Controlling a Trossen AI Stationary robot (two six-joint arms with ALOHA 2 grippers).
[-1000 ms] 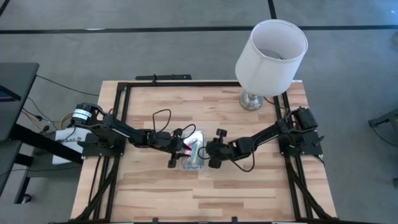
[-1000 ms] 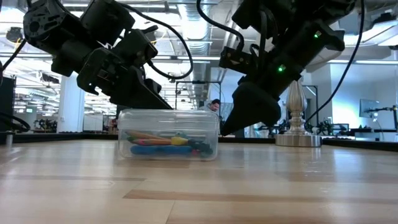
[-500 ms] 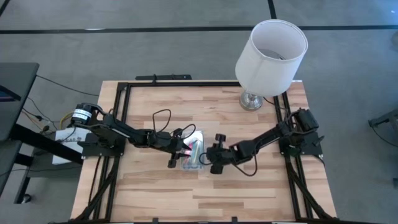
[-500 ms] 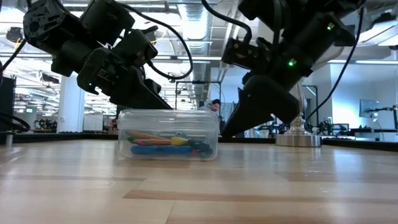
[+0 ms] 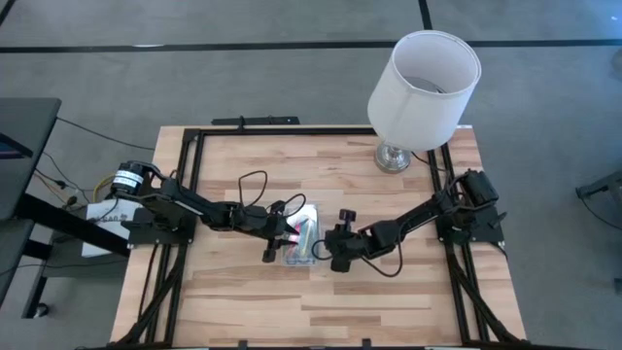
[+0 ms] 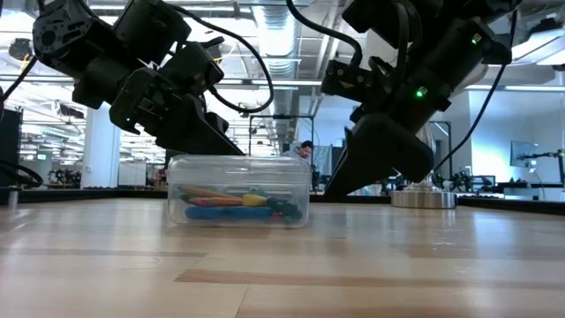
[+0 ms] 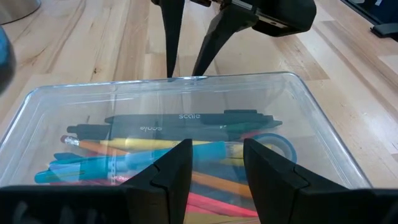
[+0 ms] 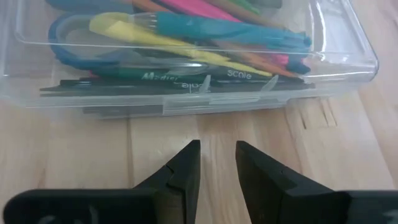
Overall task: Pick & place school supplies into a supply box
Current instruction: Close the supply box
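Note:
The clear supply box stands lid-shut on the middle of the table, resting on its base. Inside it lie the school supplies: pens, pencils, pink markers and blue-handled scissors. My left gripper is open. It slants down from the table's left, with its fingertips over the lid's left edge. My right gripper is open by a narrow gap. It points down at the bare table just right of the box, with nothing between its fingers. My left gripper's fingertips stand at the top of the lid near the box's left side, slanting down from the table's left. I cannot tell whether they touch the lid.
A white-shaded lamp stands on its metal base at the table's far right corner. A black frame runs along the table's edges. Bare wood lies in front of the box toward the near edge.
My right gripper has swung a little toward the table's near edge along the box's right side, its gap unchanged. The box and my left gripper have kept still.

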